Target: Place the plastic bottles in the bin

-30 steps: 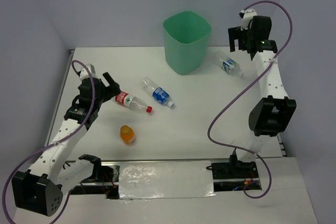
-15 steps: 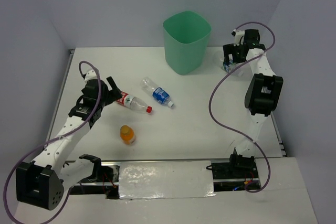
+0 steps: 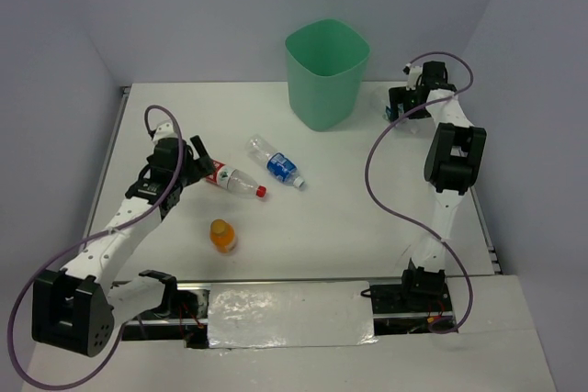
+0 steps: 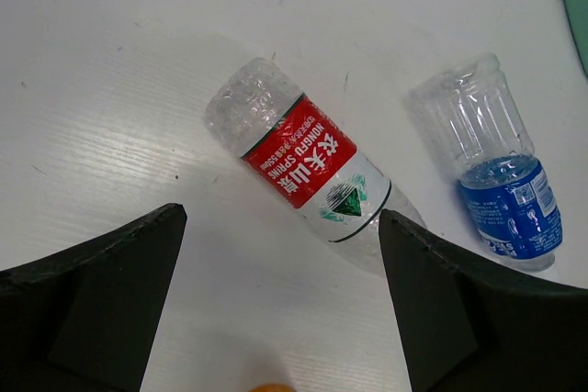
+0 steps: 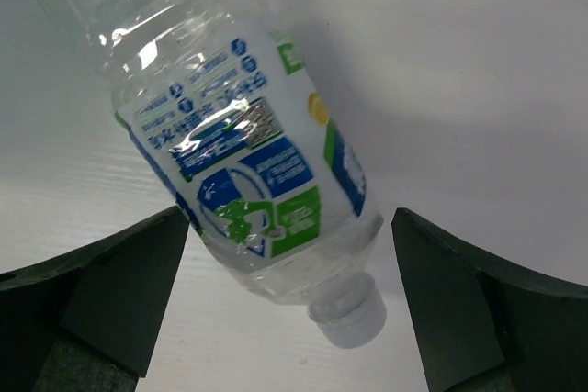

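Top view, bin [image 3: 327,75]: stood upright at the middle of the far edge of the worktop [image 3: 367,199], mouth open upward.
Top view, left end effector [image 3: 198,165]: lowered toward the left edge, at the base of the red-label bottle [image 3: 232,180]. The blue-label bottle [image 3: 277,164] lies just beside that one, and the orange-capped bottle [image 3: 221,236] lies closer to the near edge.
Top view, right end effector [image 3: 398,109]: lowered near the far right corner, beside the bin; what lies beneath is largely hidden.
Left wrist view, fingers [image 4: 101,300]: held apart, with the red-label bottle lying slantwise between them and untouched.
Left wrist view, risk: a slanted round body may be rolled or spun out as the gap is closed, and the blue-label bottle could be knocked away.
Right wrist view, fingers [image 5: 92,291]: held apart on either side of the blue-and-green-label bottle [image 5: 239,162], which lies on the worktop.
Right wrist view, risk: if this bottle is pinched near the tapered shoulder, its thin wall may be crushed and the bottle squeezed out, then dropped short of the bin.
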Motion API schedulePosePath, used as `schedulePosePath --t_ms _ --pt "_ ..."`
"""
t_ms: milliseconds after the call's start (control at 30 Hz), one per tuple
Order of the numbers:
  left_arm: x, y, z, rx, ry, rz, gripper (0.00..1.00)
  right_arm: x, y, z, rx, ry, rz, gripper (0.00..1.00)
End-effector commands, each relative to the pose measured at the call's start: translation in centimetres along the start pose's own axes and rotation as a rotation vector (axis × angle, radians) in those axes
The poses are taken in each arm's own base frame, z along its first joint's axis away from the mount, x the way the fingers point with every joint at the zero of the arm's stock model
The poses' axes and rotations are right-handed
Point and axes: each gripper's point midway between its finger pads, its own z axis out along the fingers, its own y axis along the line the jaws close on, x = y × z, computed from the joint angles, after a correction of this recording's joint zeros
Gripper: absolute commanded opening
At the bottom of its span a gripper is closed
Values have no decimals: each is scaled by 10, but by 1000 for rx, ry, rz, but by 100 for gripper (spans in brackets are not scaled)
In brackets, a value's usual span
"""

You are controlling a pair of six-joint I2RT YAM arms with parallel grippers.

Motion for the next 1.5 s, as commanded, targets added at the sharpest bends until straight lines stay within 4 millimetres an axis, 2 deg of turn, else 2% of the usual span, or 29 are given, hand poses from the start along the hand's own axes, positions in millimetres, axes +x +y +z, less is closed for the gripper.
schedulePosePath --t_ms 0,133,200,300,367,400,567,667,700,767,833,967,1000,1067,1100,1133,1167,1200,1233,1267,1300,1400,1433,1467 --pt "-11 -6 4 20 -31 18 99 -27 -2 -10 -19 -69 5 100" --pt "-10 -6 7 15 -20 22 99 -29 4 -9 -56 -64 10 100" --pt "-10 -7 8 16 -18 24 99 -26 9 -7 -81 -46 3 100" --pt "-9 -7 9 19 -14 26 99 -22 5 -4 -54 -18 18 100" --pt "-10 -8 9 21 -18 25 99 -13 10 1 -72 18 23 100" --pt "-9 -8 9 22 -16 27 99 -18 12 1 -72 14 15 100" --pt "-11 -8 8 22 -20 30 99 -11 20 8 -87 48 8 100" --pt "-9 -7 8 19 -16 37 99 -13 24 9 -94 43 5 90" --pt "-9 -6 8 15 -14 37 99 -13 25 9 -95 42 2 77" --pt "-10 -5 7 12 -15 38 99 -17 26 5 -96 25 2 59" --pt "-10 -5 6 9 -16 39 99 -24 28 0 -106 -2 5 52" --pt "-14 -6 0 23 -30 28 99 -50 31 -29 -105 -78 34 42" --pt "-13 -5 -1 20 -32 27 99 -67 31 -49 -96 -129 54 40" --pt "-17 -6 -6 33 -47 19 99 -78 36 -70 -106 -170 76 40" --pt "-15 -6 -7 35 -48 18 99 -97 43 -101 -124 -236 96 40" --pt "-16 -6 -9 40 -53 17 99 -109 46 -118 -133 -286 97 40" --pt "-19 -7 -13 49 -65 10 99 -109 52 -128 -147 -303 105 40" --pt "-17 -5 -14 47 -65 9 99 -132 58 -168 -150 -406 99 40" --pt "-19 -6 -17 58 -75 10 99 -131 63 -176 -150 -419 106 40" --pt "-17 -6 -18 63 -74 14 99 -138 65 -192 -141 -459 111 41" --pt "-18 -6 -18 68 -80 14 99 -149 69 -220 -136 -518 107 41" --pt "-18 -6 -21 75 -91 6 99 -164 98 -253 -172 -558 63 44" --pt "-18 -6 -22 80 -94 4 99 -178 117 -269 -188 -594 28 45" --pt "-17 -6 -22 82 -94 3 99 -182 124 -274 -184 -602 6 45"
